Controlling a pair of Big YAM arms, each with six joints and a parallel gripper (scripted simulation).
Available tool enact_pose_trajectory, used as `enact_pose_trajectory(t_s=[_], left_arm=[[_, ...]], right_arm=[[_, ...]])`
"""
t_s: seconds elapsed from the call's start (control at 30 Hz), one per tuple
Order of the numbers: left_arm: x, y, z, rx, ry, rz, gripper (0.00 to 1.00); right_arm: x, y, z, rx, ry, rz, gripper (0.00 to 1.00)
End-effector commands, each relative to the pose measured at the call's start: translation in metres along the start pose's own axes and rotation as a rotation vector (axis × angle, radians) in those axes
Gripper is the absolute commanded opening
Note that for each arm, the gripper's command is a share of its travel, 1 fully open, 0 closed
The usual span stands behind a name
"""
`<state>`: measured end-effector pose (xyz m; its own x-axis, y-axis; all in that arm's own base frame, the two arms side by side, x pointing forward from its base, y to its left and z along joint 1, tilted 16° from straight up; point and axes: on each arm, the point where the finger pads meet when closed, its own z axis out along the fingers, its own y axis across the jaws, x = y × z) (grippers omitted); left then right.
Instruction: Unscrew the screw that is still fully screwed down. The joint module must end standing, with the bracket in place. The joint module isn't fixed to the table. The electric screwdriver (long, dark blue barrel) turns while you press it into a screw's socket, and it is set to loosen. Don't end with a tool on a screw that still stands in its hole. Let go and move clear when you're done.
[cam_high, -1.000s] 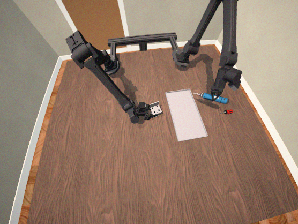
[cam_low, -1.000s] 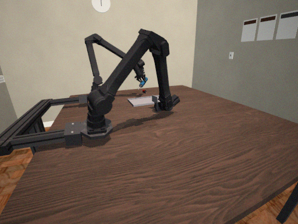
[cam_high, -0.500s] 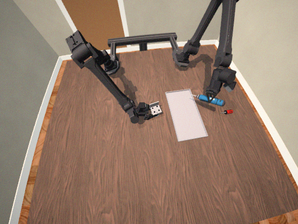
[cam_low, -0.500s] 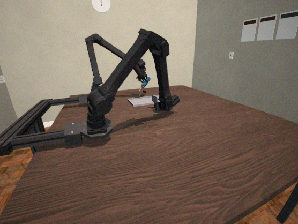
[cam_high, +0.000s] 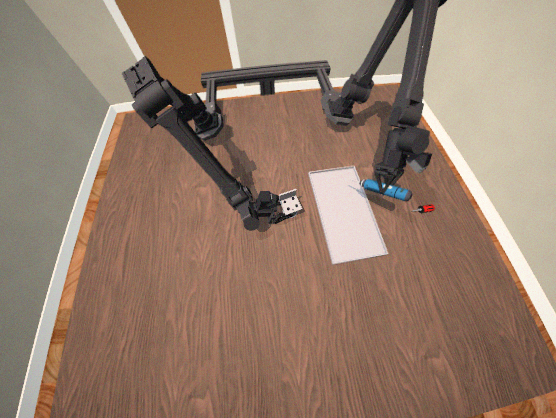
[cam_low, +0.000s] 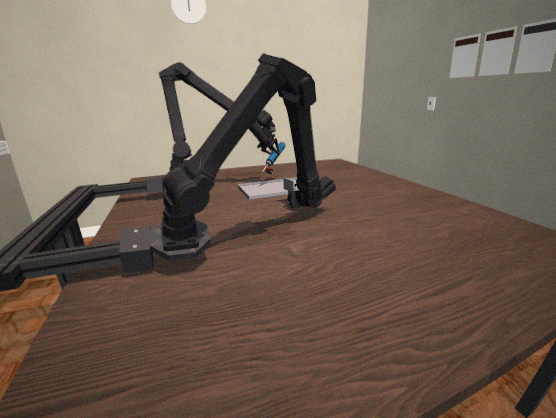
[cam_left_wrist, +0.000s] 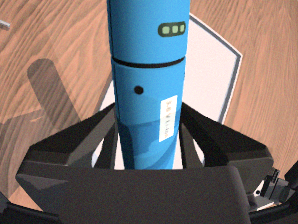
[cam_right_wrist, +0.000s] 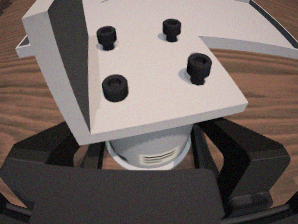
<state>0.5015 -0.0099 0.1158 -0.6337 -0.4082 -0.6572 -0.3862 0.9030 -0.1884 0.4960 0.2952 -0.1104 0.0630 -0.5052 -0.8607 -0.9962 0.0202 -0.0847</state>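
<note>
Four black screws (cam_right_wrist: 115, 88), two screwdrivers (cam_high: 386, 190) (cam_low: 272, 156) (cam_left_wrist: 147, 80), one tray (cam_high: 347, 215) (cam_low: 260, 190) (cam_left_wrist: 215, 65), one bracket (cam_high: 290, 204) (cam_low: 288, 184) (cam_right_wrist: 150, 107), two arms (cam_high: 202, 157) (cam_low: 240, 120).

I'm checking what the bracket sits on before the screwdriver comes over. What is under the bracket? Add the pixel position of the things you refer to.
Under the bracket (cam_high: 291, 205) (cam_right_wrist: 150, 100) is the joint module (cam_right_wrist: 155, 145): its rounded light-grey body with a striped label shows below the near edge. Its top and the screws' shanks inside it are covered.
</note>
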Motion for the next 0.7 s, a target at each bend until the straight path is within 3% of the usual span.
enact_pose_trajectory(t_s=[0.0, 0.13, 0.23, 0.27, 0.4, 0.43, 0.47, 0.6, 0.67], left_arm=[[-0.027, -0.039, -0.013, 0.085, -0.086, 0.054, 0.42], [0.002, -0.044, -0.002, 0.095, -0.062, 0.110, 0.42], [-0.006, -0.060, -0.010, 0.133, -0.103, 0.138, 0.42], [-0.023, -0.068, -0.019, 0.150, -0.136, 0.130, 0.42], [-0.033, -0.057, -0.017, 0.132, -0.148, 0.110, 0.42], [-0.006, -0.063, -0.015, 0.143, -0.117, 0.147, 0.42], [0.002, -0.063, -0.013, 0.147, -0.112, 0.160, 0.42], [-0.005, -0.088, -0.015, 0.190, -0.151, 0.199, 0.42], [0.014, -0.085, -0.014, 0.195, -0.139, 0.227, 0.42]], right_arm=[[-0.009, -0.011, 0.000, 0.014, -0.009, -0.023, 0.59], [-0.009, -0.011, 0.000, 0.014, -0.009, -0.023, 0.59], [-0.009, -0.011, 0.000, 0.014, -0.009, -0.023, 0.59], [-0.009, -0.011, 0.000, 0.014, -0.009, -0.023, 0.59], [-0.009, -0.011, 0.000, 0.014, -0.009, -0.023, 0.59], [-0.009, -0.011, 0.000, 0.014, -0.009, -0.023, 0.59], [-0.009, -0.011, 0.000, 0.014, -0.009, -0.023, 0.59], [-0.009, -0.011, 0.000, 0.014, -0.009, -0.023, 0.59], [-0.009, -0.011, 0.000, 0.014, -0.009, -0.023, 0.59]])
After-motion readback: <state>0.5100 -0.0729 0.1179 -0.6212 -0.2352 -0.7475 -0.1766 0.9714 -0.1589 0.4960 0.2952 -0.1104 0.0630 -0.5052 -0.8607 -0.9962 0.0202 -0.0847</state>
